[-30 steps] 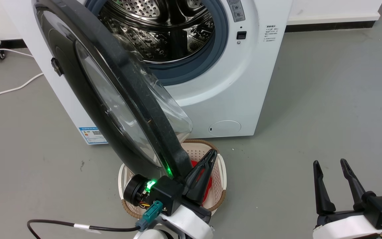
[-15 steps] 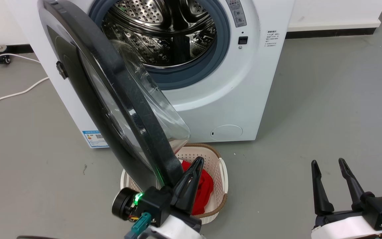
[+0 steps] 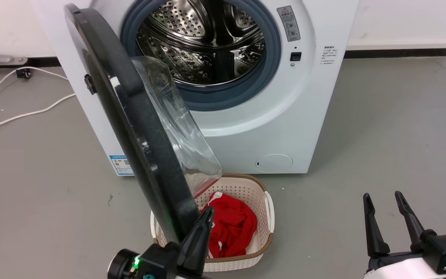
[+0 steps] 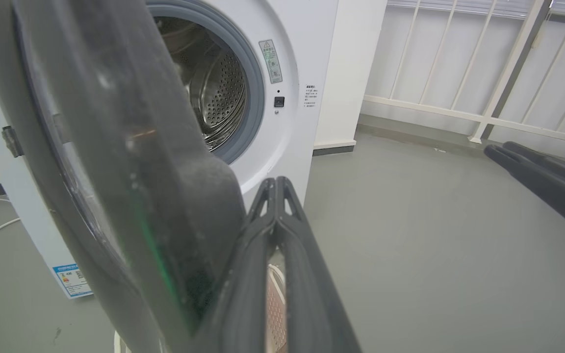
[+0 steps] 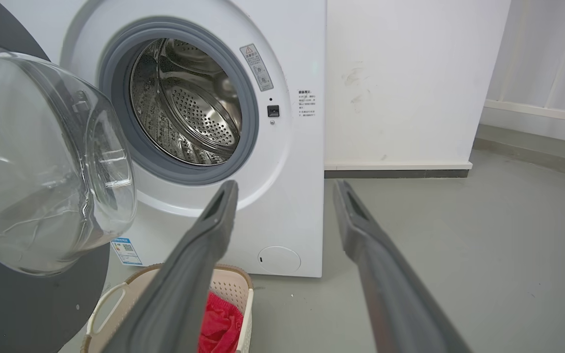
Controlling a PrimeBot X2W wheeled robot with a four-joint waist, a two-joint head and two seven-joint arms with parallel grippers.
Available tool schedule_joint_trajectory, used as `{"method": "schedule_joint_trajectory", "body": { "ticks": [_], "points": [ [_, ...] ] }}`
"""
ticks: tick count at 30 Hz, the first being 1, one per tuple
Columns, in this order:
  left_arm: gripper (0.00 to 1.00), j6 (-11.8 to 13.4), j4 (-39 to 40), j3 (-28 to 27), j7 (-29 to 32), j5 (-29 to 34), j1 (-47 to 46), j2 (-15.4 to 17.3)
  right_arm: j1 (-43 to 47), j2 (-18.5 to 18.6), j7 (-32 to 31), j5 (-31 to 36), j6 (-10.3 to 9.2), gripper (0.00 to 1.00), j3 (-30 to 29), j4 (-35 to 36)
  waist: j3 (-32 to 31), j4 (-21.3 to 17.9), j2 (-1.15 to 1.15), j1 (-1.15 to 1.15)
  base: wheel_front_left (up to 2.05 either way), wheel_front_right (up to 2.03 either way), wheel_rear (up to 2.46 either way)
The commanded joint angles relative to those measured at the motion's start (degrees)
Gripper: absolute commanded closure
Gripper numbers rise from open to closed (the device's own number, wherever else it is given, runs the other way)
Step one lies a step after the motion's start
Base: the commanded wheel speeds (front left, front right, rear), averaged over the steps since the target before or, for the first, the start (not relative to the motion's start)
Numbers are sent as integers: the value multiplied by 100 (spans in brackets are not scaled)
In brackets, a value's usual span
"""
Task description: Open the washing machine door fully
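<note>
The washing machine door (image 3: 141,131), hinged left, is standing half open. The left gripper (image 3: 205,221), fingers pressed together, is lying against its free edge; the right gripper (image 3: 381,195) is hanging spread. Likely heavy, stiff: pushing the edge, not the glass bowl (image 3: 176,128).

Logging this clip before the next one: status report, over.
Left tool shut, at free edge of washing machine door. Right tool open, idle. Door partly open, not fully. Laundry basket with red garment sits beneath door.
</note>
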State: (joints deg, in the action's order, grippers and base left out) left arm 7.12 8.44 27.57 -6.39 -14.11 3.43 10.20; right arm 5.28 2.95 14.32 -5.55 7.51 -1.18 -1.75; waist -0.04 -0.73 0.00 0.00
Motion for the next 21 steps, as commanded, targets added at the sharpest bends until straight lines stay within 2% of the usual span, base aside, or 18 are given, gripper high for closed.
{"method": "schedule_joint_trajectory", "body": {
  "ticks": [1,11,21],
  "points": [
    [100,111,26,-142,44,18,124,139,84,-15,0,-31,-4,0,4,19,-17,44,0,0,0,0,0],
    [100,363,584,-232,148,80,613,358,137,-15,-10,-44,-4,0,-29,45,-35,323,0,0,0,0,0],
    [100,569,874,-311,153,133,906,462,183,-15,-32,-62,-4,0,-79,99,6,854,0,0,0,0,0]
  ]
}}
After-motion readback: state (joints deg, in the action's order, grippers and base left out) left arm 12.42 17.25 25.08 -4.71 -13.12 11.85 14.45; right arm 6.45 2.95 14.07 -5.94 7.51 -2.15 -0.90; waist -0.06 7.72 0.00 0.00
